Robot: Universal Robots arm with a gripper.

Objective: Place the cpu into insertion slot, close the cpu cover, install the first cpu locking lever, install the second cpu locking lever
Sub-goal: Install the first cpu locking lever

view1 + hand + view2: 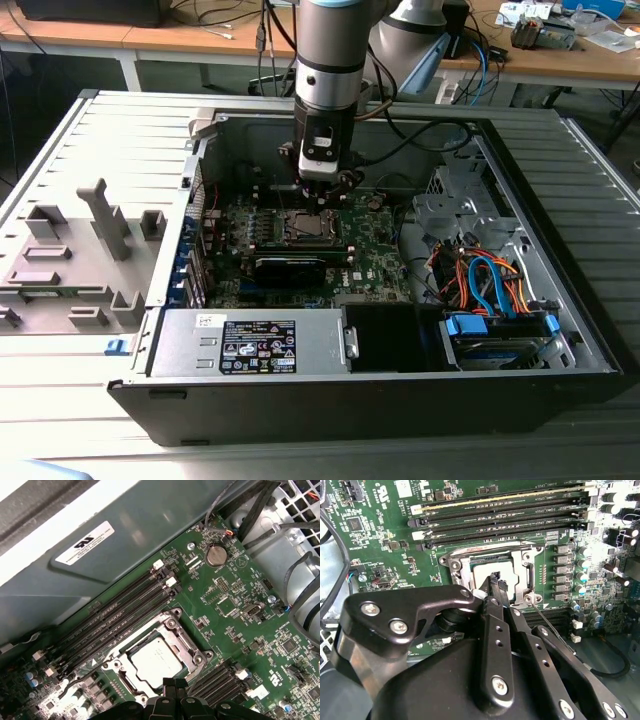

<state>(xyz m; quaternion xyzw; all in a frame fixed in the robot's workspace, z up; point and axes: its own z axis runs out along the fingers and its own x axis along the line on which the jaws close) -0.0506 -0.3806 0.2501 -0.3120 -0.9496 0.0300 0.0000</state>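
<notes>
Gripper low over the socket, fingertips pinched together.

Gripper [496, 582] hangs just above the cpu [156, 662], its two black fingertips pressed together with nothing seen between them. The cpu sits in the insertion slot [126, 684], its silvery top showing through the cut-out of the cpu cover [182, 640], which lies flat around it. A thin metal lever [547, 625] slants off one socket corner. Beyond: green motherboard [235, 630], long memory slots [125, 610], then the grey case wall [150, 525].
</notes>
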